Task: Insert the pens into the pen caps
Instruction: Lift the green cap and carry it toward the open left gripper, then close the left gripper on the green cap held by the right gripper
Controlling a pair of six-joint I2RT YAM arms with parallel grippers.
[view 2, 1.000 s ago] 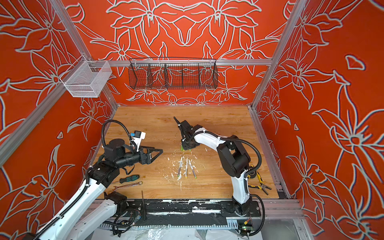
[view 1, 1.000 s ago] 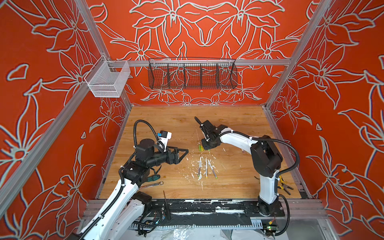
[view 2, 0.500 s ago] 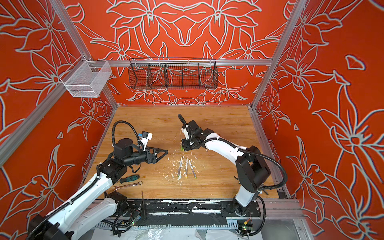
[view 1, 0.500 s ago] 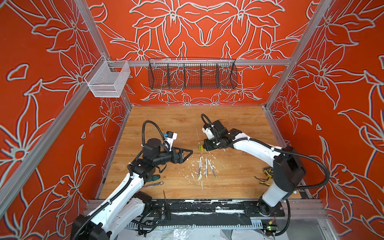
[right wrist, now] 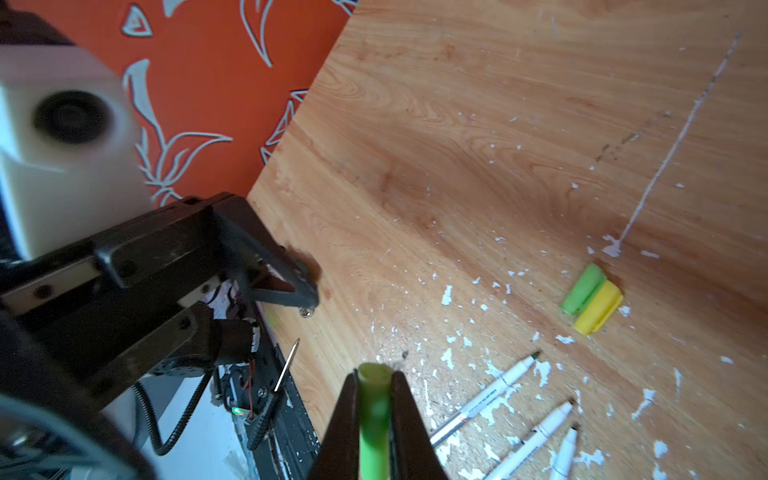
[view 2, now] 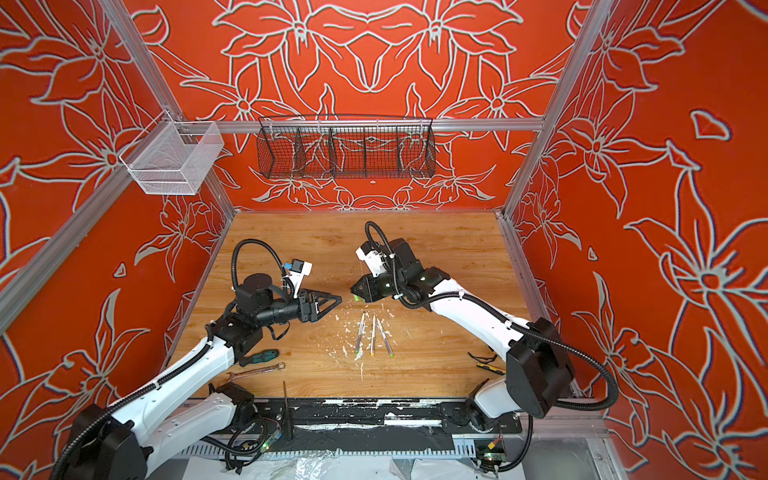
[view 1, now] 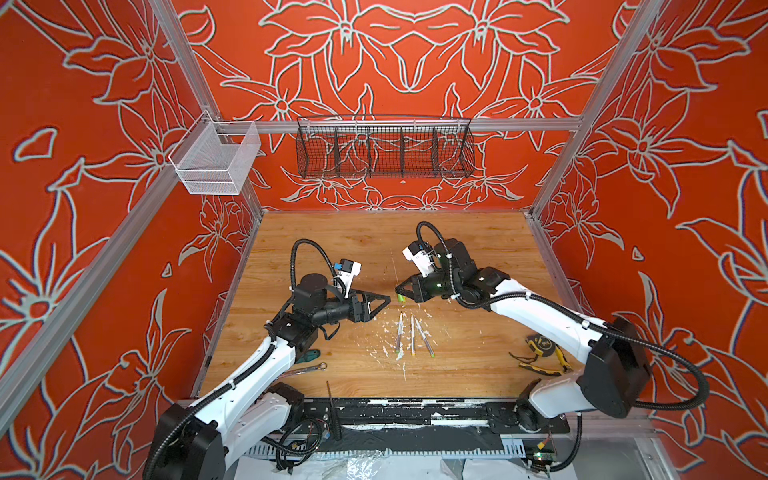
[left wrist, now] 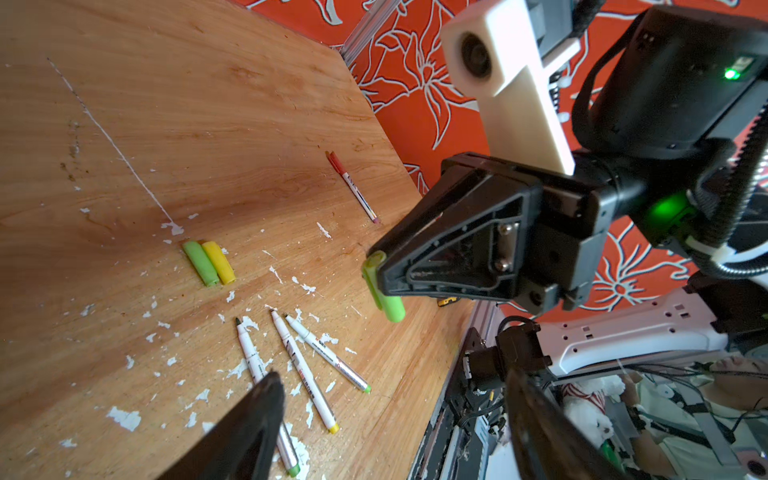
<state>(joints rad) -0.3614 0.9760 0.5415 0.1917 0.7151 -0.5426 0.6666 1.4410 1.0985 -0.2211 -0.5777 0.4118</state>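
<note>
1. Pens: three thin white-barrelled markers lie loose on the scuffed light-wood tabletop, on the robot's side of it. They lie side by side and slightly fanned. Their long axes run near-to-far, with the coloured butt ends toward the robot and the nibs pointing away (all three bare).
2. Left gripper: black and two-fingered. Its fingers are spread with nothing between them. It hovers off the wood just beyond the nib ends, a touch to their left, pointing across at the other arm. My read is that this free hand is the natural one for the pick. The pens lie below it and back toward the robot, so it would need to drop, draw back and straddle a barrel crosswise.
3. Right gripper: clamped on a short lime-green plastic cap, which is pinched at the fingertips, tilted and clear of the table. It faces the left gripper, a small gap apart.
4. Two stubby loose caps lie on the wood just past the nibs, a green cap and a yellow cap, touching side by side.
5. Farthest is a fourth pen, white with a red end, alone and well apart toward the right wall. I cannot tell whether it is capped.
</note>
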